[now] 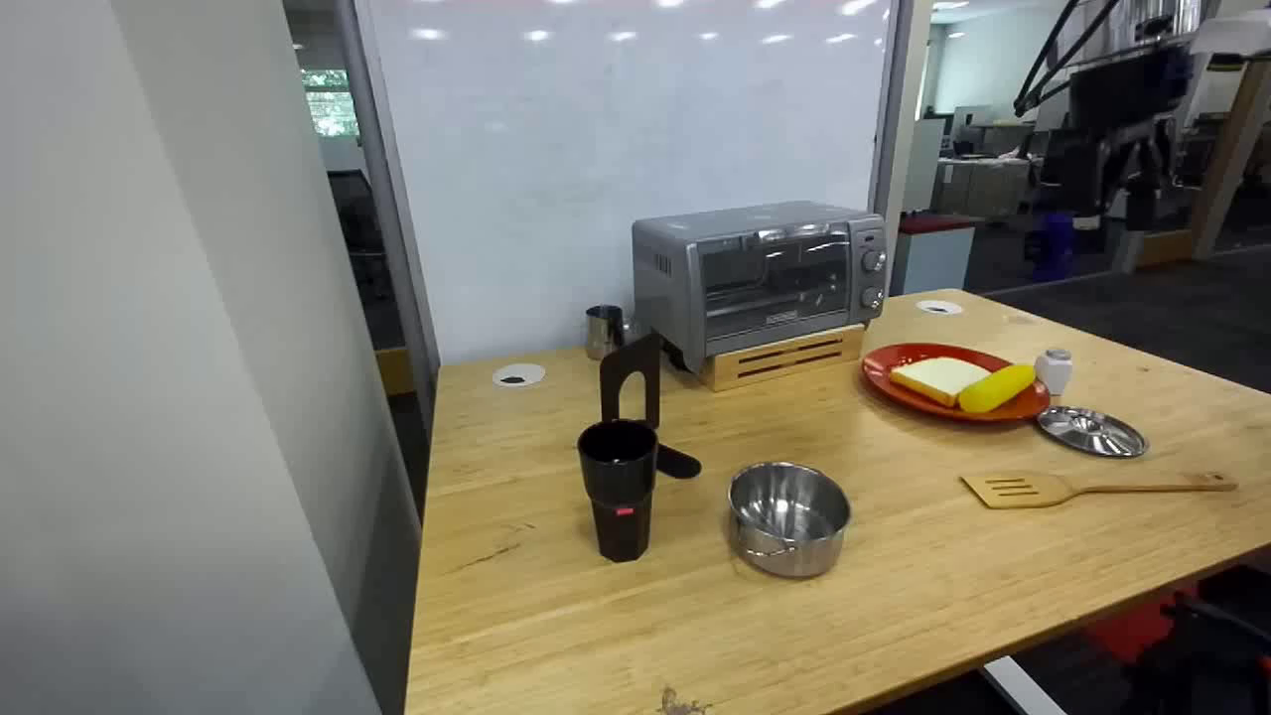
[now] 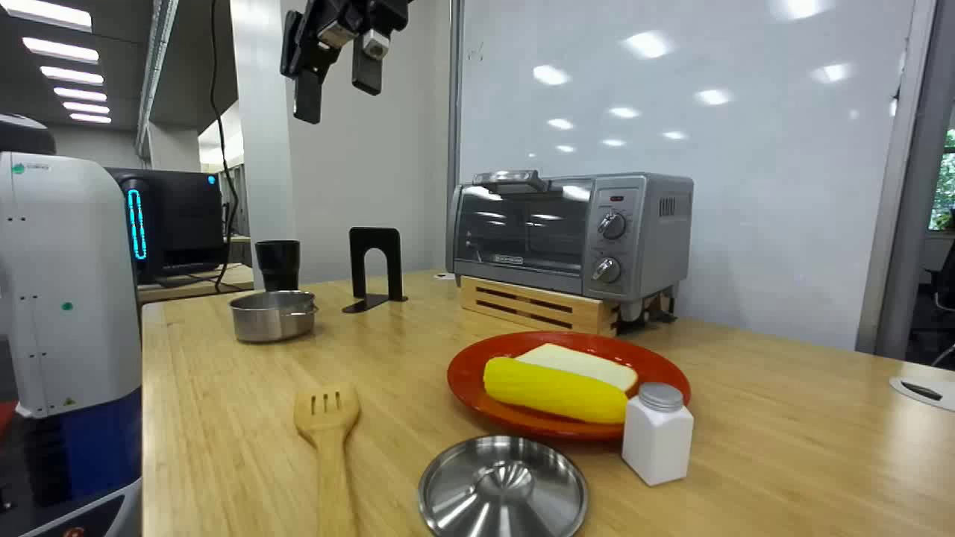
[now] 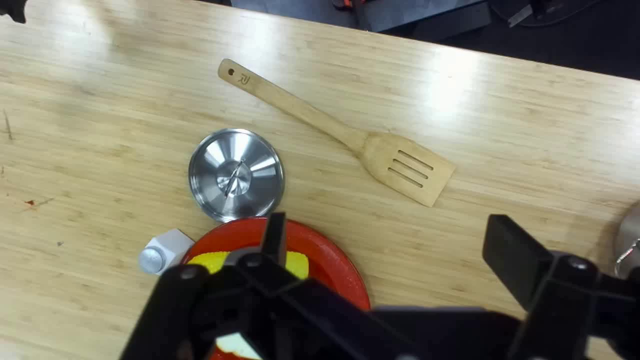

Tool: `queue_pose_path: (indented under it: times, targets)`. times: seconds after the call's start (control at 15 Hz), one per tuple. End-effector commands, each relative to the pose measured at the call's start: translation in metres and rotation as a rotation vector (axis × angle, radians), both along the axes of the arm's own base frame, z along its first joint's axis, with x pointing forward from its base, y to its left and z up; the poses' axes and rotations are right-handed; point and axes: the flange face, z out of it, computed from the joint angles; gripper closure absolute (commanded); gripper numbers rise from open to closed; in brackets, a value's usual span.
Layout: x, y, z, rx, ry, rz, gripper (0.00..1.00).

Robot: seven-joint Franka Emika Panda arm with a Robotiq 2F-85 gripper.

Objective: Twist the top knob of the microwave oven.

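Office interior: a wooden table (image 2: 806,432) stands before a glossy whiteboard (image 2: 746,134). In an exterior view, the grey countertop oven (image 2: 571,239) sits on a slatted stand (image 2: 537,304) near the board; its top knob (image 2: 612,224) lies directly above the lower knob (image 2: 606,269). The gripper (image 2: 337,104) hangs well apart from the oven, jaws spread and gripping nothing, its upper part cropped by the border. Yellow corn (image 2: 552,391) masks part of the bread (image 2: 578,363), a white shaker (image 2: 656,444) overlaps the red plate (image 2: 466,373), and the wooden spatula (image 2: 330,455) runs out of frame below.

In an exterior view, a black cup (image 1: 618,487) partly covers a bookend (image 1: 635,357), which in turn overlaps a steel jug (image 1: 602,330); the gripper, dark on dark, is hard for me to make out.

In the wrist view, blurred fingers (image 3: 515,260) stand wide apart; the gripper obscures much of plate, corn and bread. The pot (image 3: 629,240) is cut off at right; a dark object (image 3: 12,7) at the upper-left corner I cannot identify.
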Motion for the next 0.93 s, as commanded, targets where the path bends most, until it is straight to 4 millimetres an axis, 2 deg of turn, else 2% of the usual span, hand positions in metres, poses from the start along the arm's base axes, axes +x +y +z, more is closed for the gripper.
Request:
queue_pose_path:
  times: [0.0, 0.53, 0.87]
  targets:
    - [0.000, 0.000, 0.000, 0.000, 0.001, 0.000, 0.00]
    - [0.000, 0.000, 0.000, 0.000, 0.001, 0.000, 0.00]
    - [0.010, -0.015, 0.009, 0.015, 0.004, -0.015, 0.00]
